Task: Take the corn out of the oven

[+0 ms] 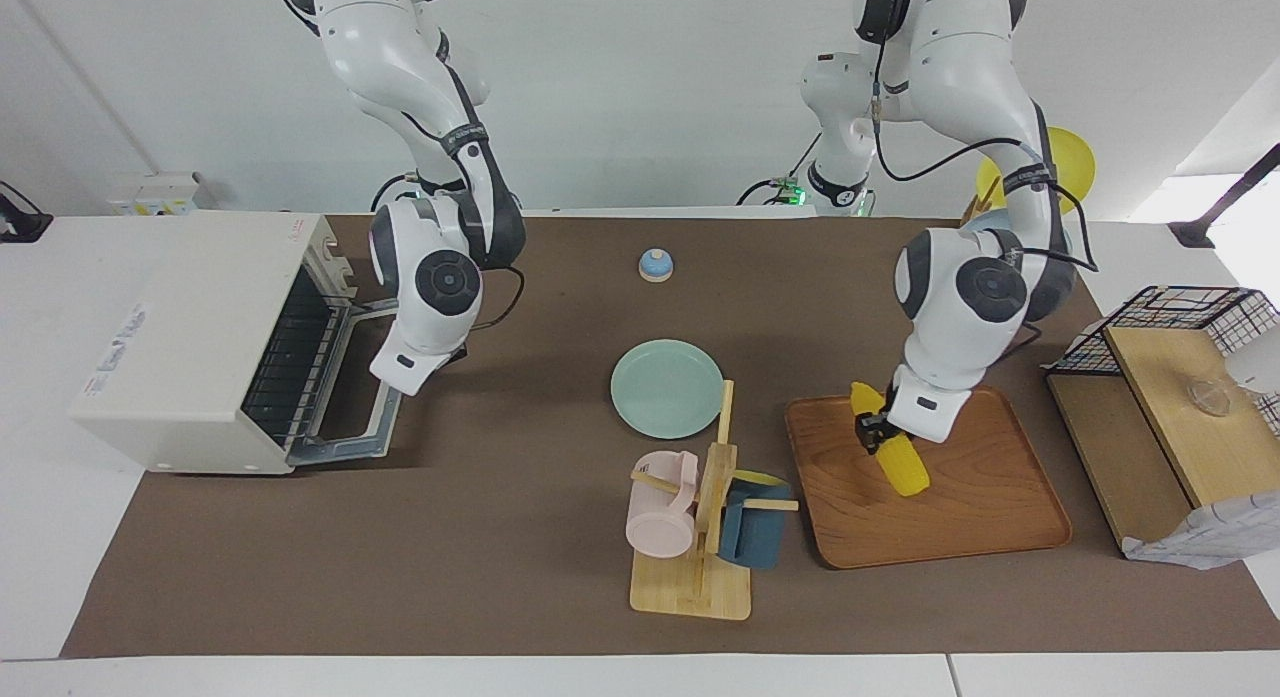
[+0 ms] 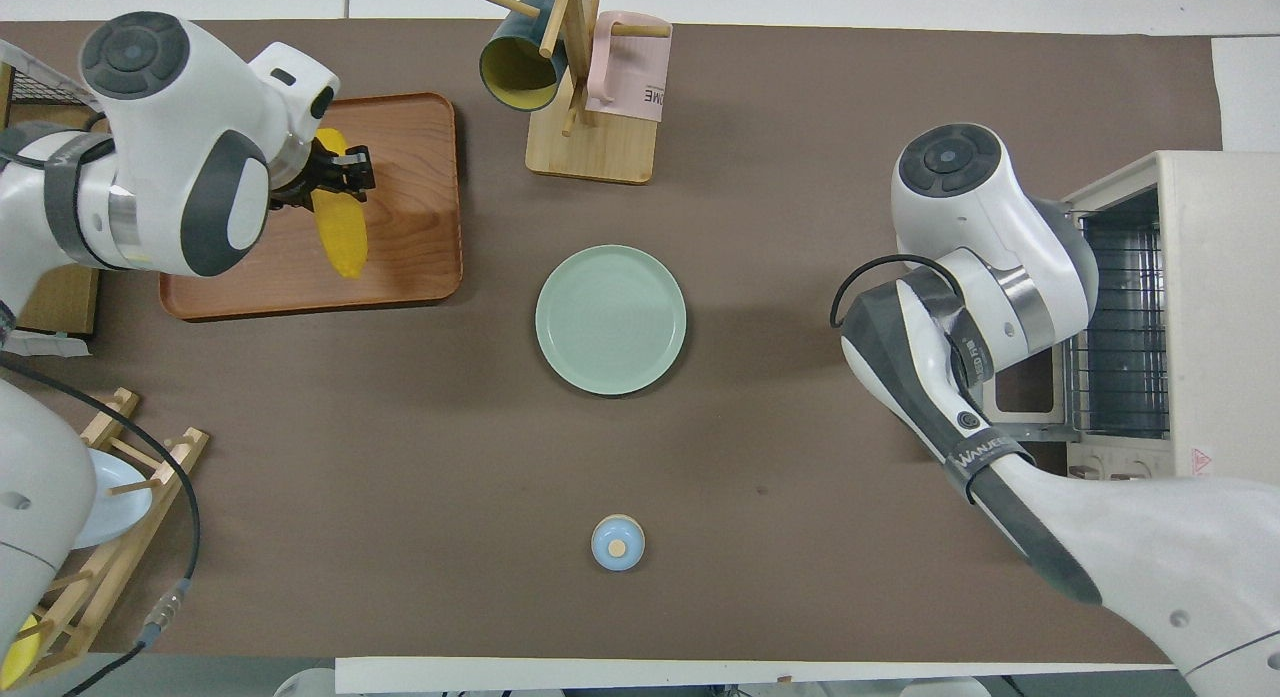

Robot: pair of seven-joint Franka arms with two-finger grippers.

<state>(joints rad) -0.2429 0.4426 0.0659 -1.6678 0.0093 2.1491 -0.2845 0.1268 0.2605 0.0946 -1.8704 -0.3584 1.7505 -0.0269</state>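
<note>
The yellow corn (image 1: 900, 465) is held tilted above the brown wooden tray (image 1: 1000, 517) toward the left arm's end of the table. My left gripper (image 1: 876, 433) is over the tray, its dark fingers closed around the cob's middle. In the overhead view the corn (image 2: 345, 242) shows in the left gripper (image 2: 340, 172) over the tray (image 2: 410, 257). The off-white oven (image 1: 190, 327) stands at the right arm's end, its door (image 1: 352, 422) folded down open, and no corn shows on its wire rack (image 2: 1125, 327). My right gripper (image 1: 402, 382) hangs over the open door; its fingertips are hidden.
A pale green plate (image 1: 667, 387) lies mid-table. A wooden mug tree (image 1: 700, 537) holds a pink and a blue mug beside the tray. A small blue lidded pot (image 1: 655, 265) sits nearer the robots. A wire basket and wooden boxes (image 1: 1180, 397) stand past the tray.
</note>
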